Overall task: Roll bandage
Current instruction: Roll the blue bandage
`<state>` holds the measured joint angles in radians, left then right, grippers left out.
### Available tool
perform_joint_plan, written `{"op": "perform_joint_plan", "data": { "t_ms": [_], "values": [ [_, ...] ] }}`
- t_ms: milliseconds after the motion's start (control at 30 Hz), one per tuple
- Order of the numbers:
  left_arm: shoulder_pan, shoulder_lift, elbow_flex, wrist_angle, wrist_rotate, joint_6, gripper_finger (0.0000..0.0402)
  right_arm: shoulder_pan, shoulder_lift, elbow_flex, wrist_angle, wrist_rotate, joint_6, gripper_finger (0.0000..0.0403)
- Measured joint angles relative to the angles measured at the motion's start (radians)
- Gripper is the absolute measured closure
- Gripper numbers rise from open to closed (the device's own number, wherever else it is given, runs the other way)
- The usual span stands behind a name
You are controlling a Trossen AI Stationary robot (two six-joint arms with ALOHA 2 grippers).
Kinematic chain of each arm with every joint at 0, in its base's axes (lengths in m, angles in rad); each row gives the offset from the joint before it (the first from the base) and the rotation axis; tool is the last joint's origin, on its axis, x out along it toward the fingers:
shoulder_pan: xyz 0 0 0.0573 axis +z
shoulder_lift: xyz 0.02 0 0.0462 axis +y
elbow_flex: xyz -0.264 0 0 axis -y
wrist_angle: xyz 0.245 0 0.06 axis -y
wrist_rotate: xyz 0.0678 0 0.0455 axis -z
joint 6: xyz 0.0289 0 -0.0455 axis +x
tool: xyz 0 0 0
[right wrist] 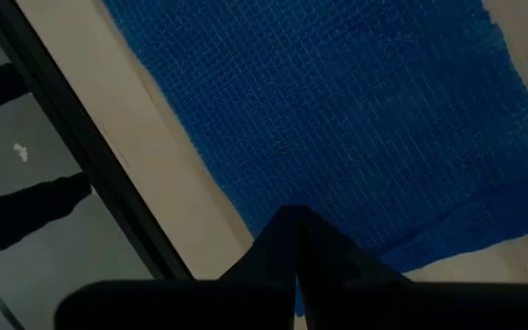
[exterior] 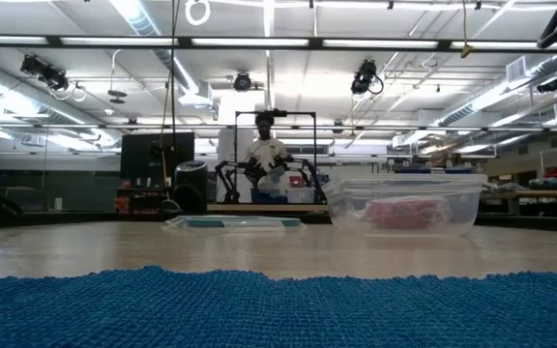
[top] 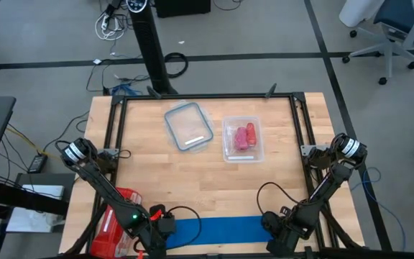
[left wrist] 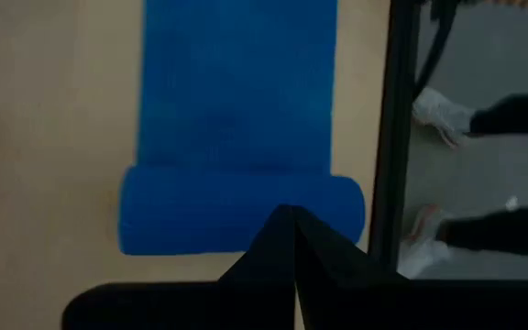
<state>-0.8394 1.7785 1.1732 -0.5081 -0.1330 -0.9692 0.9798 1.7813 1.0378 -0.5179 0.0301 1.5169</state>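
Note:
The bright blue bandage (top: 221, 230) lies flat along the table's near edge, and it fills the foreground of the low view (exterior: 278, 309). Its left end is wound into a short roll (left wrist: 200, 215), which rests on the wood, and the flat strip (left wrist: 236, 82) runs on from it. My left gripper (top: 165, 226) is shut at that roll. My right gripper (top: 275, 229) is shut over the strip's right end (right wrist: 337, 110). My left gripper's shut fingertips (left wrist: 287, 220) meet the roll's outer side (left wrist: 246, 220) near its middle. They come from the table's left and lie across the roll's axis. The roll lies on the table. My right gripper's shut fingertips (right wrist: 291, 220) sit on the flat strip close to its right end edge (right wrist: 411, 243). They come from above, slanting in from the right. The strip lies flat on the table under them.
A clear tub (top: 242, 139) holding pink-red rolls and its lid (top: 188, 126) stand mid-table toward the far side. A red wrapped pack (top: 121, 216) lies near the left arm. The black frame rail (left wrist: 397, 137) runs along the near edge, and a person's feet (left wrist: 443, 115) show beyond it.

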Motion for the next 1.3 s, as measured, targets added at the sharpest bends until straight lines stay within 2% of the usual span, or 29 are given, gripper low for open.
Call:
{"op": "perform_joint_plan", "data": {
  "t_ms": [267,400,500,667,933,1133,1300],
  "values": [
    [0.0,0.035,0.0,0.004,0.06,0.024,0.0401,0.0,0.0,0.0,0.002,-0.008,0.0,0.0401],
    [0.0,0.035,0.0,0.012,0.032,0.024,0.0401,0.0,0.0,0.0,0.002,-0.008,0.0,0.04],
    [0.001,0.043,0.001,0.031,-0.031,0.029,0.0401,0.0,0.0,0.0,0.0,-0.008,-0.001,0.0399],
    [0.019,0.089,0.003,0.148,-0.11,0.104,0.0401,0.0,0.0,0.0,0.0,-0.008,-0.001,0.0401],
    [0.085,0.115,0.02,0.319,-0.098,0.139,0.0401,0.0,0.0,0.0,0.001,-0.007,0.016,0.0399],
    [0.126,0.113,0.123,0.301,-0.058,0.293,0.0401,0.0,0.0,0.0,-0.001,-0.004,0.009,0.0401],
    [0.145,0.113,0.22,0.084,0.035,0.343,0.0401,0.0,0.0,0.0,0.0,0.0,0.008,0.04]
  ]
}}
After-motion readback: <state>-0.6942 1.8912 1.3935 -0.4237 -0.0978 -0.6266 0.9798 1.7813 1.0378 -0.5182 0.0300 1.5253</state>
